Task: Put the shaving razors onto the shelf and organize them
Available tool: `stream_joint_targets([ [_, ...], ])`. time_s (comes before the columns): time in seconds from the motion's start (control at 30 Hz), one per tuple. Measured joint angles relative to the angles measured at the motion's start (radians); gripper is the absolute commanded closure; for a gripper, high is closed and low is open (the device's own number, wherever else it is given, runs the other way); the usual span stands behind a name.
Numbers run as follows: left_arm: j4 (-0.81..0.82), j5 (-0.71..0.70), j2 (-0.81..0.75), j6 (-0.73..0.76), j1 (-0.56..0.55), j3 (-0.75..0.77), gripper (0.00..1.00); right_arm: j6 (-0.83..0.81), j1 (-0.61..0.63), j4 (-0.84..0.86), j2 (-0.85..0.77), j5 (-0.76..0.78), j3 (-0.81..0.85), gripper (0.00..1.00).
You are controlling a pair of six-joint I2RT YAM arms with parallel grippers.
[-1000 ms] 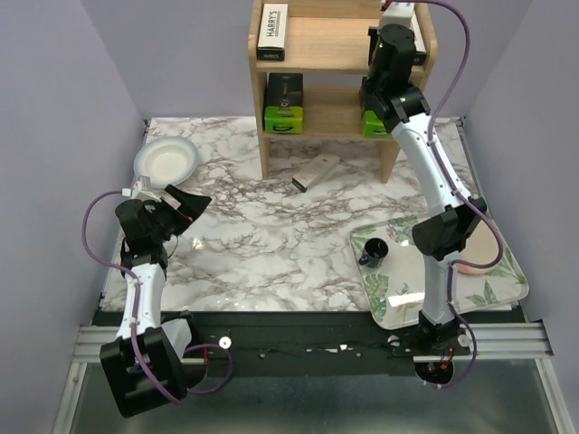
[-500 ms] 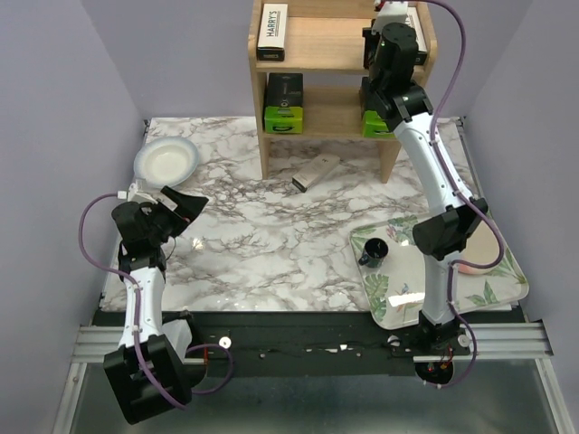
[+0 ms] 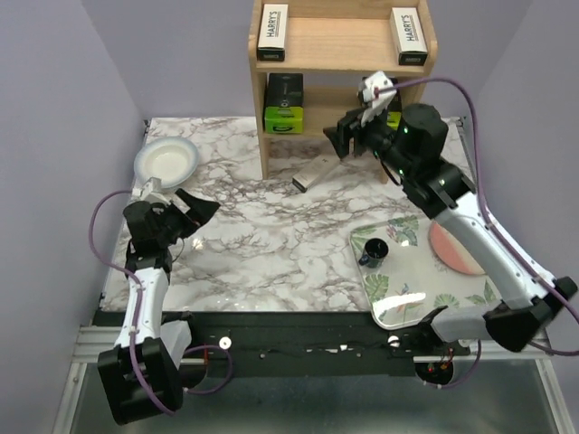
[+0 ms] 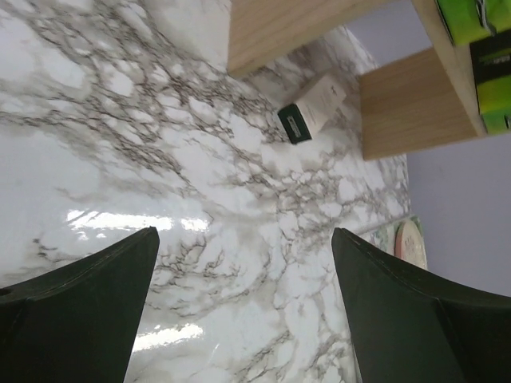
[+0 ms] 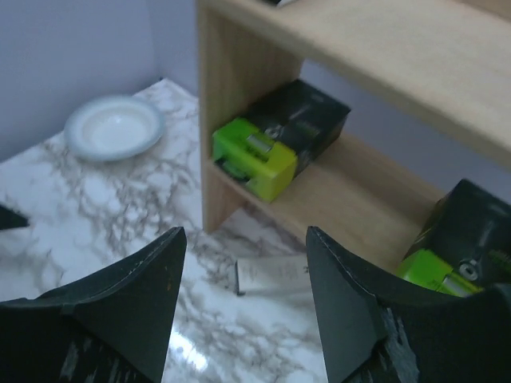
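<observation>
R gripper (image 5: 245,247) — jaws apart, empty — hovered facing the last HARRY'S box (image 3: 317,172), lying on the marble table (image 3: 253,244) just in front of the shelf (image 3: 326,45), while drawing back after letting go of a box on the upper shelf; L gripper (image 4: 245,235) wide open, empty.

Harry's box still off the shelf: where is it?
Top view, centre: the Harry's box lies flat on the marble table at the foot of the shelf, between its side panels.
</observation>
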Motion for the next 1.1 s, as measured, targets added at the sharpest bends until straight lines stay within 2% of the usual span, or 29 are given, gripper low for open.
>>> stream_joint_targets([
  [0.07,-0.002,-0.004,0.009,0.037,-0.072,0.003,0.01,-0.026,0.047,0.058,-0.128,-0.037,-0.197,0.29],
  [0.13,-0.015,-0.014,0.034,0.103,-0.167,0.026,0.01,-0.014,0.061,0.061,-0.181,-0.042,-0.289,0.28],
  [0.27,-0.048,-0.067,0.116,0.271,-0.365,0.117,0.01,0.023,0.058,0.031,-0.187,-0.020,-0.340,0.25],
  [0.47,0.020,-0.298,0.303,0.499,-0.682,0.233,0.01,0.024,0.056,-0.064,-0.272,-0.001,-0.430,0.23],
  [0.57,0.089,-0.412,0.418,0.564,-0.771,0.273,0.01,0.025,0.056,-0.093,-0.319,0.040,-0.454,0.23],
  [0.67,0.171,-0.522,0.541,0.604,-0.824,0.311,0.01,0.037,0.040,-0.114,-0.364,0.101,-0.496,0.22],
  [0.8,0.208,-0.616,0.724,0.626,-0.852,0.443,0.01,0.058,-0.006,-0.128,-0.375,0.139,-0.528,0.21],
  [1.0,0.217,-0.662,0.924,0.667,-0.850,0.666,0.01,0.084,-0.053,-0.135,-0.382,0.146,-0.558,0.20],
  [1.1,0.213,-0.663,0.973,0.671,-0.850,0.719,0.01,0.085,-0.058,-0.134,-0.395,0.147,-0.575,0.19],
])
